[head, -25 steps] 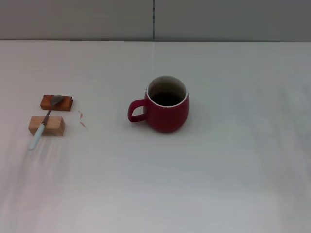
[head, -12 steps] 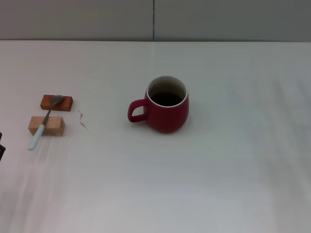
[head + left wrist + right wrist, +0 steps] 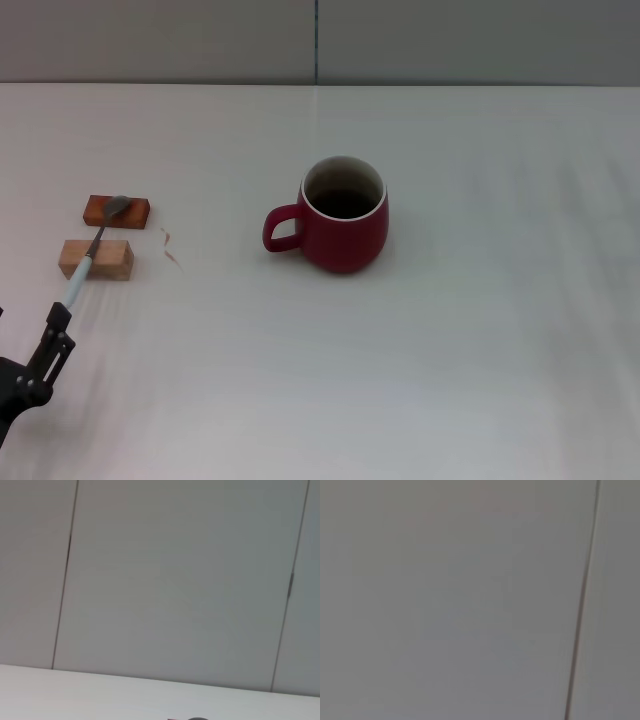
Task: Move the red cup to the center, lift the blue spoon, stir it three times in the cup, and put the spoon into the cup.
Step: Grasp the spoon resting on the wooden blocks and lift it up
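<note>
**Left gripper comes into the head view near the spoon**

Since half a second ago, the left gripper (image 3: 58, 318) has moved right and down toward the desk in the head view; before, only a small dark piece of it showed at the left edge. Now its black fingers (image 3: 55, 335) point up and to the right, toward the handle end of the spoon. The tip is just beside this handle end, but whether it touches I cannot tell. The fingers are wide open.

The slim blue spoon (image 3: 85, 264), with a pale light-blue handle and a grey metal neck and bowl, is at the same place as before. It lies tilted across two small blocks on the left side of the white desk (image 3: 450, 350). Its handle rests on the nearer light wooden block (image 3: 96, 259), and its bowl rests on the farther reddish-brown block (image 3: 117, 211). A small thin reddish scrap (image 3: 170, 247) lies on the desk just to the right of the blocks.

The rounded dark-red ceramic cup (image 3: 343, 214) has not moved. It stands upright near the middle of the desk, well apart from the spoon, with its loop handle toward the robot's left. Its inner rim is cream-white and the interior is dark.

The right gripper is not seen in any view. Both wrist views show mostly a grey panelled wall (image 3: 175, 590).
</note>
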Controlling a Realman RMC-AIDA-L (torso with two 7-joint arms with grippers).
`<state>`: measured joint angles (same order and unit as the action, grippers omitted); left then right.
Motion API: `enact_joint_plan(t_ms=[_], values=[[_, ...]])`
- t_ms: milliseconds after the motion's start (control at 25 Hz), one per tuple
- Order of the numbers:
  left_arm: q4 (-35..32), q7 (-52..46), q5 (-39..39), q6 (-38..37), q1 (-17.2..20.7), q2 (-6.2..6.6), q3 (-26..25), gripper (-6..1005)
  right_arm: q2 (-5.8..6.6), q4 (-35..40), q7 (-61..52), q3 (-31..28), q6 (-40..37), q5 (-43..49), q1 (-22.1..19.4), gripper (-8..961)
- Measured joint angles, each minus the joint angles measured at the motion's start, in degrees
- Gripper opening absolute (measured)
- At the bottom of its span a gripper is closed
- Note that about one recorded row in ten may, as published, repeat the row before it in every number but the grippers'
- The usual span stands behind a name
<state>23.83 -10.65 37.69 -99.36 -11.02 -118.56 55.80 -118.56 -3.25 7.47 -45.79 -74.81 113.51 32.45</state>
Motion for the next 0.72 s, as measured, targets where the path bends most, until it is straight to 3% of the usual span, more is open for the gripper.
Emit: enact_joint_plan(t_ms=[720], values=[[0.1, 0.0, 0.7, 6.3, -3.5, 0.18, 0.1, 795, 0.00, 0.0, 0.0, 0.2, -0.3, -0.1, -0.2, 694]])
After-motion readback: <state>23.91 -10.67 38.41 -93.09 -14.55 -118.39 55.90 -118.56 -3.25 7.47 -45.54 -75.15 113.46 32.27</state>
